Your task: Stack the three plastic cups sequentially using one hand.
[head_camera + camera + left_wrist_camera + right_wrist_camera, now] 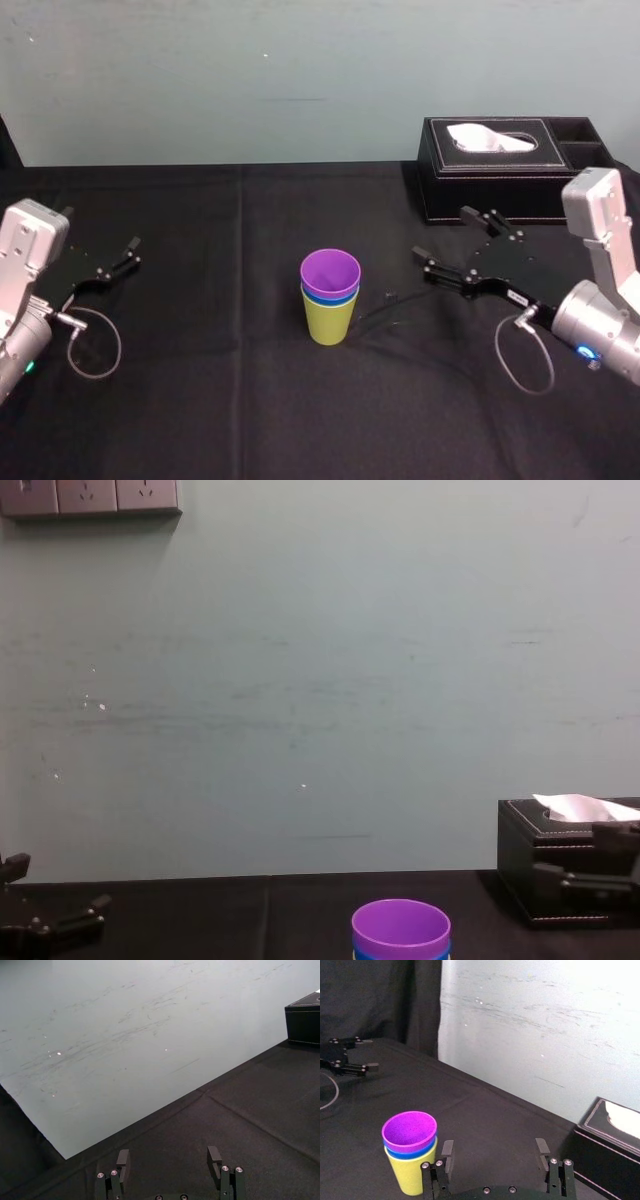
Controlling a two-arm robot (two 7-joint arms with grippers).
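The three plastic cups stand nested upright in one stack at the table's middle. The purple cup (330, 272) sits inside the blue cup (330, 296), of which only a rim band shows. Both rest in the yellow-green cup (328, 322) at the bottom. The stack's purple cup (409, 1131) and yellow-green cup (412, 1175) also show in the right wrist view, and the purple rim (400, 927) in the chest view. My right gripper (445, 235) hovers to the right of the stack, apart from it, open and empty (493, 1147). My left gripper (128, 253) rests far left, open and empty (170, 1157).
A black tissue box (495, 170) with a white tissue stands at the back right, just behind the right gripper. Black cloth (240, 420) covers the table. A pale wall (320, 680) rises behind it. Cables loop beside both wrists.
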